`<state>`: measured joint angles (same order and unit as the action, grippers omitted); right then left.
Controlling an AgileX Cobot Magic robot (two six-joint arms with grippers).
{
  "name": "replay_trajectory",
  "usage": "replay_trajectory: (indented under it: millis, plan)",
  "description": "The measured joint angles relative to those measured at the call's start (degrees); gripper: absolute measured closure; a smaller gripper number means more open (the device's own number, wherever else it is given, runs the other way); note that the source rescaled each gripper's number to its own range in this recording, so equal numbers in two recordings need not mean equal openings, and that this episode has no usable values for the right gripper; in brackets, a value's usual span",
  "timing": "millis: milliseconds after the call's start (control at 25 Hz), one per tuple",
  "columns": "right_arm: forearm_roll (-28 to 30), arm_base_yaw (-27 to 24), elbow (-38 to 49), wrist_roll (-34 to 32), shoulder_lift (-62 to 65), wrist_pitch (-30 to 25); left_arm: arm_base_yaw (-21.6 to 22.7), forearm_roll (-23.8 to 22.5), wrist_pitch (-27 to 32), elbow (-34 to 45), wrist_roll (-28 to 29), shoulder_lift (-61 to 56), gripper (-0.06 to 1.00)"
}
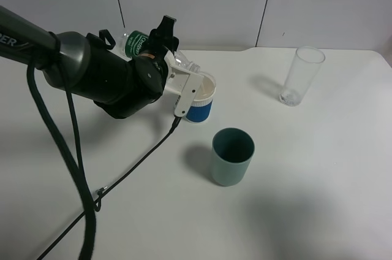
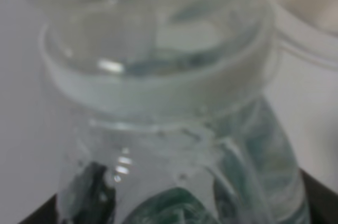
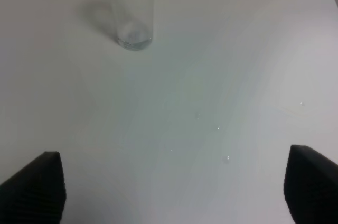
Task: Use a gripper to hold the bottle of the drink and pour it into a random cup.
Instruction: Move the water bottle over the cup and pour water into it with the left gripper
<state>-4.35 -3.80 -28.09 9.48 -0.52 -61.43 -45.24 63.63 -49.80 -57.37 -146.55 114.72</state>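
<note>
Tilting over the cup (image 1: pixel 201 97), the bottle (image 1: pixel 136 43) is clear plastic with a green label band, its narrow neck right above the cup's rim. The left gripper (image 1: pixel 158 39) grasps the bottle's body just beside the cup. The right gripper (image 3: pixel 169 182) is released, jaws wide.

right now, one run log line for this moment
phase: pouring pose | left claw: shut on bottle | bottle: tipped, neck over cup | right claw: open, empty

A tall clear glass (image 1: pixel 302 76) stands upright towards the far right of the white table (image 1: pixel 331 168). Well apart from it, nearer the front, a grey-green cup (image 1: pixel 232 156) sits upright, mouth open. A few tiny droplets (image 3: pixel 218 127) speckle the tabletop.
</note>
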Motion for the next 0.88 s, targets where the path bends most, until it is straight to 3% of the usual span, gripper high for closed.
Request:
replay_trajectory:
  millis: [880]
  plan:
    - [0.00, 0.00, 0.00, 0.00, 0.00, 0.00, 0.00, -0.46, -0.34, 0.00, -1.06, 0.00, 0.93]
